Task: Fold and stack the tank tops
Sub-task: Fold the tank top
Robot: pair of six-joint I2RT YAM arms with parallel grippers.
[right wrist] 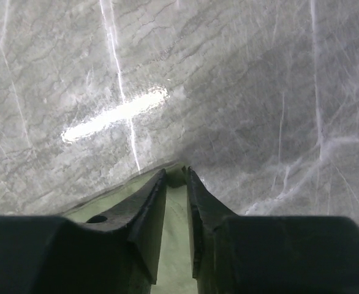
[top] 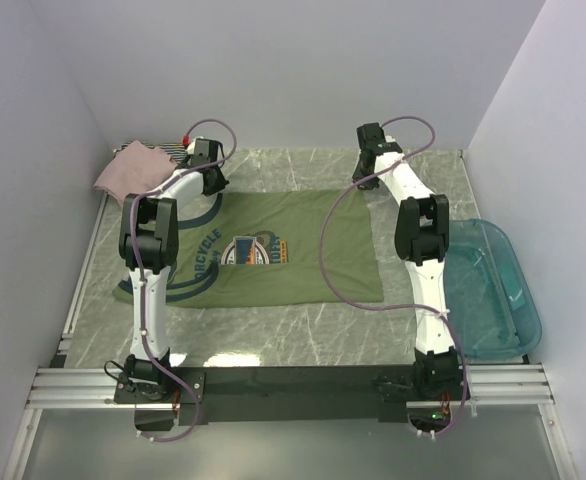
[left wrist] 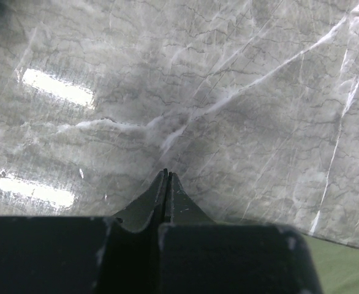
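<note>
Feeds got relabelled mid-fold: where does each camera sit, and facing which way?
Top external: above and behind the bases, looking down on the table; both arms show.
Left wrist: on the left arm, facing marble past the shut left end effector.
Right wrist: on the right arm, facing marble; right end effector pinches the green tank top.
Shared: all show that top.

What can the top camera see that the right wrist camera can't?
Only the top camera shows the left arm and right arm, the whole olive-green tank top partly folded, the pink tank top in the far left corner, and the teal tub on the right. Only the right wrist camera shows, up close, green cloth between the right arm's jaws at the shirt's edge. Both show the grey marble table and some of that green shirt.
</note>
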